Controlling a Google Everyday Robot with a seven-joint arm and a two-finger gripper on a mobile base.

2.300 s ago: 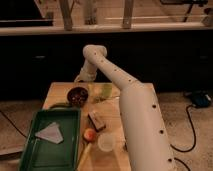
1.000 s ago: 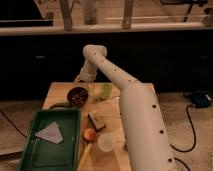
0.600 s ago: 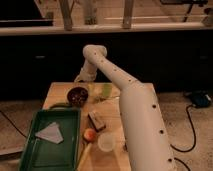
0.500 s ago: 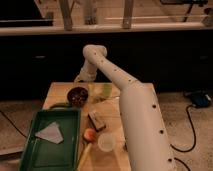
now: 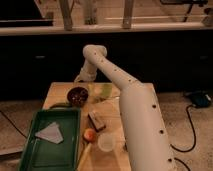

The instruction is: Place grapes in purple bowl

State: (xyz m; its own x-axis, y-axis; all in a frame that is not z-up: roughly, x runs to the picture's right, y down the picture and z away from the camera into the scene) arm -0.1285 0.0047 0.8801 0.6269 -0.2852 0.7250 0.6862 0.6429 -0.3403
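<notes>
Overhead, the white arm [image 5: 131, 100] reached across the wooden table [image 5: 57, 91] w/ its gripper [image 5: 80, 80] down at the far end, just behind the purple bowl [image 5: 77, 95]. Whether the tool was clenched or released couldn't be told. The grapes showed as a dark lumpy mass inside the bowl, hard to separate from it. Nearer the camera lay a green tray [image 5: 42, 155] holding a pale folded sheet [image 5: 50, 133], w/ an orange fruit [image 5: 89, 134], a brown block [image 5: 96, 120] and a translucent cup [image 5: 106, 141] beside it.
</notes>
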